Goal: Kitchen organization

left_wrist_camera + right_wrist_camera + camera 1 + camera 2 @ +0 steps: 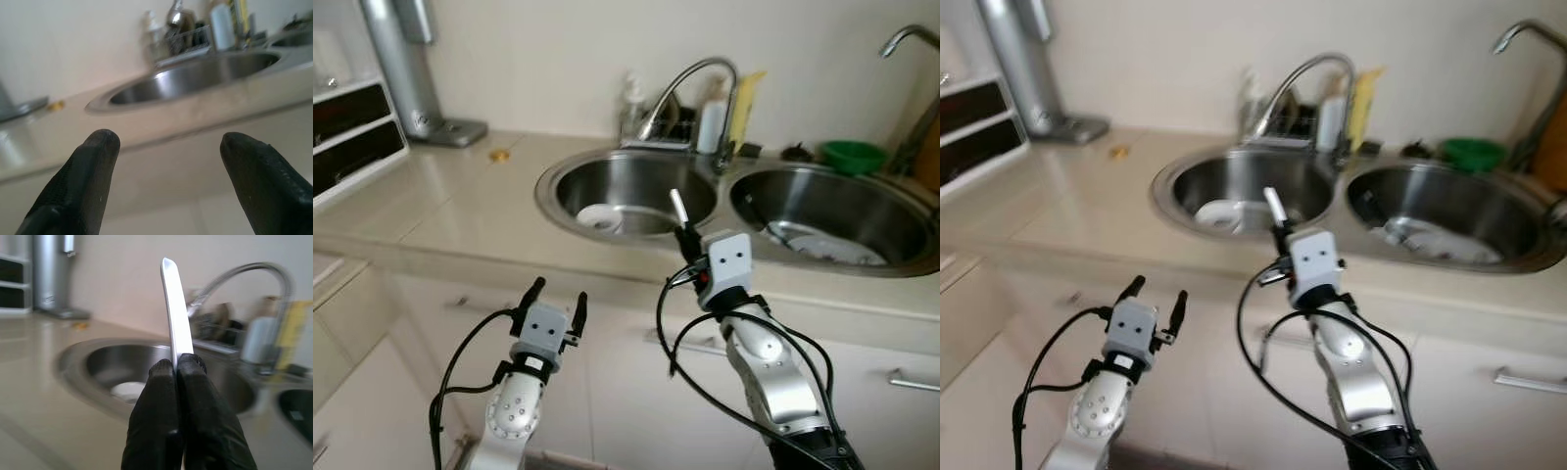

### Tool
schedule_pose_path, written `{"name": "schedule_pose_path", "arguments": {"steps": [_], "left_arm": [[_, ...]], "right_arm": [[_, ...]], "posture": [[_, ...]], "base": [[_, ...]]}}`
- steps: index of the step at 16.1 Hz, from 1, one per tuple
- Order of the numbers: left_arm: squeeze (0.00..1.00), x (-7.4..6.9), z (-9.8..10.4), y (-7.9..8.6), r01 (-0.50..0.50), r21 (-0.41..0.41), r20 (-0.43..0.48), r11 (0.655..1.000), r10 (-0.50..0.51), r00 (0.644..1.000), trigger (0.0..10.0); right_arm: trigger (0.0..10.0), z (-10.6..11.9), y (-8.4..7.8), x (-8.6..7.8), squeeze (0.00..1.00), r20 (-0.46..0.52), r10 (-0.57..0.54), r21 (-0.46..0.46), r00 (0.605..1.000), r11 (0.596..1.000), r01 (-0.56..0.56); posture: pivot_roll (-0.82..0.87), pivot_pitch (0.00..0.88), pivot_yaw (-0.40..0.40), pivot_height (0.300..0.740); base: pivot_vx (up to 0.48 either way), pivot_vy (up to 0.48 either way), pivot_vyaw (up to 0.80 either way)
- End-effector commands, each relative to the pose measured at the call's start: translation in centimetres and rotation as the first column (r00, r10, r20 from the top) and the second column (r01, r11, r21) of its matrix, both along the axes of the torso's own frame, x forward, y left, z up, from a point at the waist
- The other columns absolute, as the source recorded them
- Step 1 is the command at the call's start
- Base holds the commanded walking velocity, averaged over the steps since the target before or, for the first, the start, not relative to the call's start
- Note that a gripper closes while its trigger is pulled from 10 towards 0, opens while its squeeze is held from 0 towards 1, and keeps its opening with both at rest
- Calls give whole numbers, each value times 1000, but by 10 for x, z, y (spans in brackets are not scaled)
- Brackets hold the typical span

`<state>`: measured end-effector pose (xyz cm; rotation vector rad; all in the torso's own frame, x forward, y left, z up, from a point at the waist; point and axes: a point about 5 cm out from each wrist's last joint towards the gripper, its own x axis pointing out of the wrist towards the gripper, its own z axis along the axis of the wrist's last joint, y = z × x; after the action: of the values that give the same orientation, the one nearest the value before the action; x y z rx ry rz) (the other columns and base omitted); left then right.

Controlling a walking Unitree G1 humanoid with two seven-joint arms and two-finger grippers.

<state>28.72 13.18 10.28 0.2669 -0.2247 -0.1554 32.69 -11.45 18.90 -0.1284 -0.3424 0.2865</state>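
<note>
both silver arms rise from the bottom of the head views, in front of the pale cabinet doors (862,392). left claw (558,297) hovers below the edge of the surface (460,211) with its two black fingers (83,186) spread wide and nothing between them. right claw (686,238) is higher, level with the front rim of the left sink basin (563,176), its fingers pinched tight on a slim white utensil handle (176,308) that stands nearly upright above them; what kind of utensil it is cannot be told. inside the left basin lies a white dish (599,216). the right basin (920,264) holds more white crockery (832,247). a curved faucet (690,83) stands behind the basins, with bottles (713,122) just beside it and a green bowl (852,155) further right. a silver appliance (406,69) stands at the far left of the surface.
</note>
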Motion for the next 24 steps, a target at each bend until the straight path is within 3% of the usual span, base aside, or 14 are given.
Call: {"name": "schedule_pose_path", "arguments": {"steps": [1, 3, 4, 7, 10, 14, 16, 18, 19, 21, 24], "left_arm": [[0, 0, 6, -7, 19, 7, 41, 1000, -19, 999, 10000], [0, 1, 9, -7, 11, 14, 63, 1000, -11, 998, 10000], [0, 1, 10, -6, 6, 16, 71, 1000, -7, 997, 10000], [0, 0, 13, -6, 3, 27, 95, 1000, -5, 995, 10000], [0, 1, 21, -7, -5, 37, 142, 999, 0, 990, 10000], [0, 2, 27, -6, -7, 37, 169, 999, 0, 986, 10000], [0, 2, 27, -8, 4, 34, 167, 999, -10, 986, 10000], [0, 1, 29, -11, 20, 33, 178, 999, -25, 984, 10000], [0, 1, 29, -11, 22, 38, 181, 999, -29, 983, 10000], [0, 1, 29, -10, 20, 42, 180, 999, -27, 983, 10000], [0, 0, 28, -9, 18, 47, 174, 999, -26, 984, 10000]], "right_arm": [[10000, -1, -6, 1, 0, -8, -27, 4, 1000, 1000, 27], [10000, -1, -6, 3, 0, -15, -35, 0, 999, 999, 35], [10000, -6, -6, 6, 0, -64, -41, 45, 997, 998, 44], [10000, -1, -7, 7, 0, -25, -63, 18, 998, 998, 63], [10000, -1, -6, 10, 0, -48, -59, 22, 997, 998, 60], [10000, 2, -4, 15, 0, -29, -76, -14, 997, 997, 75], [10000, 6, -1, 24, 0, -36, -66, -30, 997, 997, 65], [10000, 11, -7, 40, 0, -65, -119, -38, 991, 992, 116], [10000, 15, -20, 53, 0, -117, -193, -3, 974, 981, 194], [10000, 16, -39, 64, 0, -192, -298, 30, 935, 951, 309], [10000, -2, -60, 70, 0, -334, -407, 3, 851, 902, 432]], "posture": [[-8, 0, -21, 740], [-7, 0, -21, 740], [-4, 0, -23, 740], [-4, 0, -23, 740], [-4, 0, -23, 740], [0, 0, -16, 740], [-1, 0, -14, 740], [7, 0, -15, 740], [7, 0, -15, 740], [19, 0, -22, 740], [19, 0, -22, 740]], "base": [[386, 0, 0], [394, 0, 0], [394, 0, -800], [393, 0, -533], [404, 0, -533], [413, 0, 0], [375, 0, 0], [0, 0, 0], [0, 0, 0], [0, 0, 0], [0, 0, 0]]}}
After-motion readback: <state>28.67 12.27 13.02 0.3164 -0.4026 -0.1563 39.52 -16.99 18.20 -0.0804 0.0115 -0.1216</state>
